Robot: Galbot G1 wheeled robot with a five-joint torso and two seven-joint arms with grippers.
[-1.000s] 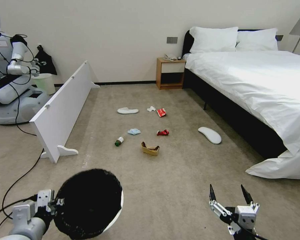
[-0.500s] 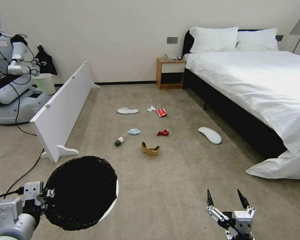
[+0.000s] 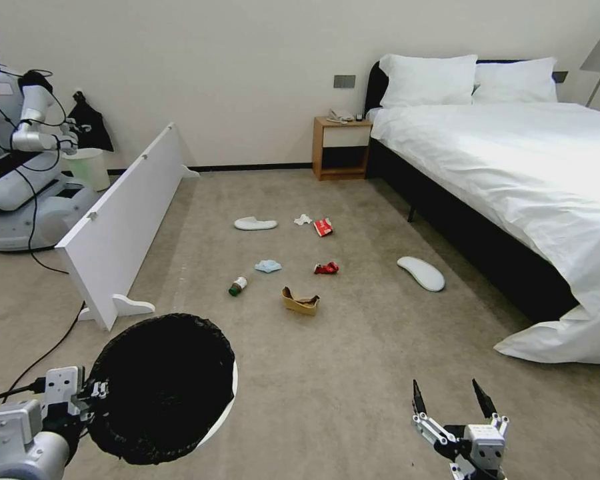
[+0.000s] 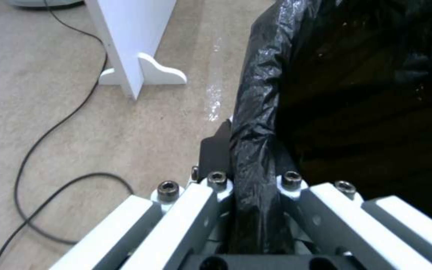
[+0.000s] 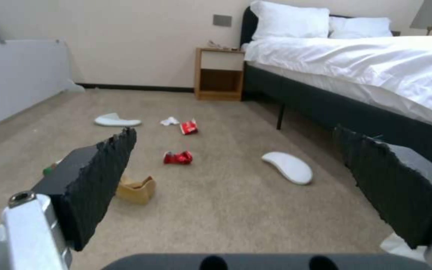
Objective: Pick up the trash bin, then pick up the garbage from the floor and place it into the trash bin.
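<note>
- Left gripper [image 3: 95,393] is clamping its fingers tight on the rim of the round white plastic trash bin lined with a black bag [image 3: 161,387], gripping the folded-over bag at the bin's left edge and holding it at the near left of the beige carpeted floor [image 3: 353,380].
- Right gripper [image 3: 449,400] is hanging at the near right over the carpet, its two black toothed fingers [image 5: 101,176] spread wide with nothing between them.
- Litter is lying well ahead of both grippers, around the middle of the floor: a crumpled brown paper piece [image 3: 300,301] sitting nearest, a green-capped brown bottle [image 3: 237,286] to its left, a light-blue cloth [image 3: 268,266] and a crushed red can [image 3: 326,268] just beyond.
- Farther back, a red-white packet [image 3: 323,227] is lying just beside a white tissue [image 3: 303,219], with a flat white slipper [image 3: 255,224] to their left.
- Another white slipper [image 3: 421,273] is resting near the side of the white-sheeted bed [image 3: 513,160].
- A long white panel on feet [image 3: 123,220] is standing along the floor's left side, beyond the bin.
</note>
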